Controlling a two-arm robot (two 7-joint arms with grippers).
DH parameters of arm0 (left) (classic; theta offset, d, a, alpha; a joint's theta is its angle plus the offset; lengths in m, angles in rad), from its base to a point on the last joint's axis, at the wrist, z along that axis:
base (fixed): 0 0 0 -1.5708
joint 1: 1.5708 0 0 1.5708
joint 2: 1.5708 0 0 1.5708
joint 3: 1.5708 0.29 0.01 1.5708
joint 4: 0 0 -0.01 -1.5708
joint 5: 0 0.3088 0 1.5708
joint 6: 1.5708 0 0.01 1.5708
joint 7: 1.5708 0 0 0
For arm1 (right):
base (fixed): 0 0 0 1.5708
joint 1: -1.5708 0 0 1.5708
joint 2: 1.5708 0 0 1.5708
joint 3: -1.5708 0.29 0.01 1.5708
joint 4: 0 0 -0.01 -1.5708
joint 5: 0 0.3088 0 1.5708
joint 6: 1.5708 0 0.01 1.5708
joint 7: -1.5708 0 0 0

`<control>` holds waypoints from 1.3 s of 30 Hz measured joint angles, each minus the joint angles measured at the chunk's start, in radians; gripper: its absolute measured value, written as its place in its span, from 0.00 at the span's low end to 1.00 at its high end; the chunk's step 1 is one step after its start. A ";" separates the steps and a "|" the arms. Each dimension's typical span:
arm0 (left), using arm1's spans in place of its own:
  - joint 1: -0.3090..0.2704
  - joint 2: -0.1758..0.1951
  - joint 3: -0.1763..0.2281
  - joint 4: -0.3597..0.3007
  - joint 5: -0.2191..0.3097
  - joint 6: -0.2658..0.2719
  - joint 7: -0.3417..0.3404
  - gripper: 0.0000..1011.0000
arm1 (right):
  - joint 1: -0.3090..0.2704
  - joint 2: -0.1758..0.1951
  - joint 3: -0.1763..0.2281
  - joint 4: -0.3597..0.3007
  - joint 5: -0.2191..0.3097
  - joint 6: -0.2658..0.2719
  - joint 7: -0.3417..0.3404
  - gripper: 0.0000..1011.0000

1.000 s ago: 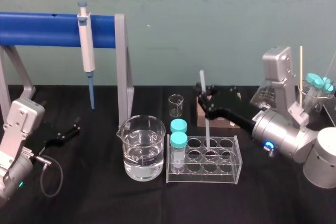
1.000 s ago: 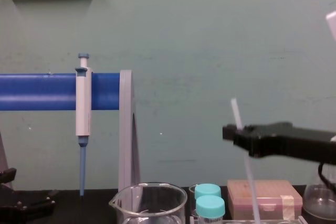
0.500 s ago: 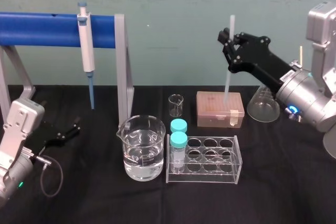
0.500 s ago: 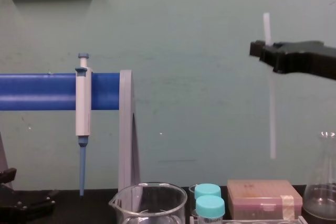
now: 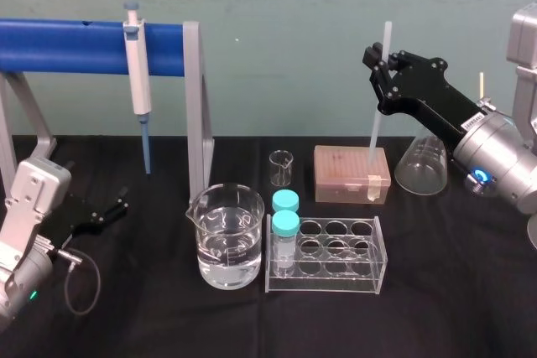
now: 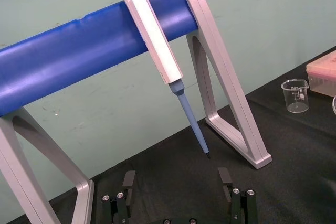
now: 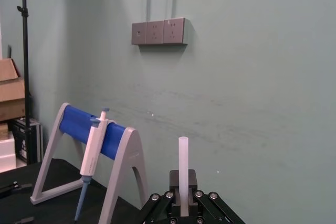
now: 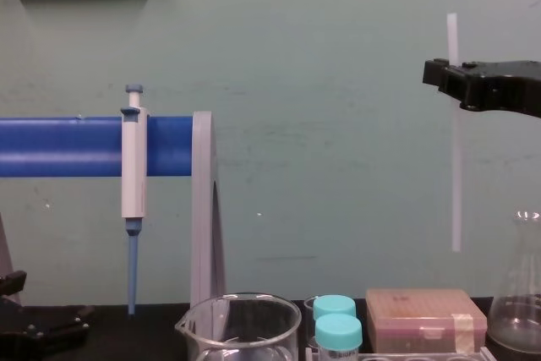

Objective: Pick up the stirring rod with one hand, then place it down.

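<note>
Translucent white rod hangs upright, upper right of head view, right gripper clenched near its top, likely so the lower end clears the box; left gripper parked lower left, spread

We see two arms in silver-grey metal: the left arm has a boxy housing, the right arm a rounded barrel with a small blue ring light (a green dot sits low on the left one). A thin black cable loops from a plug on the left arm. Both grippers are matt black: the right gripper has a wedge-shaped body with a white label, and the left gripper has flat fingers fastened with pairs of bright screws
</note>
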 joint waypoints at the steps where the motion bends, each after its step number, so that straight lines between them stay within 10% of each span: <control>1: 0.000 0.000 0.000 0.000 0.000 0.000 0.000 0.99 | 0.000 0.000 0.000 0.000 0.000 0.000 0.000 0.07; 39: 0.000 0.000 0.000 0.000 0.000 0.000 0.000 0.99 | -0.004 0.024 -0.012 0.014 0.035 0.031 0.047 0.07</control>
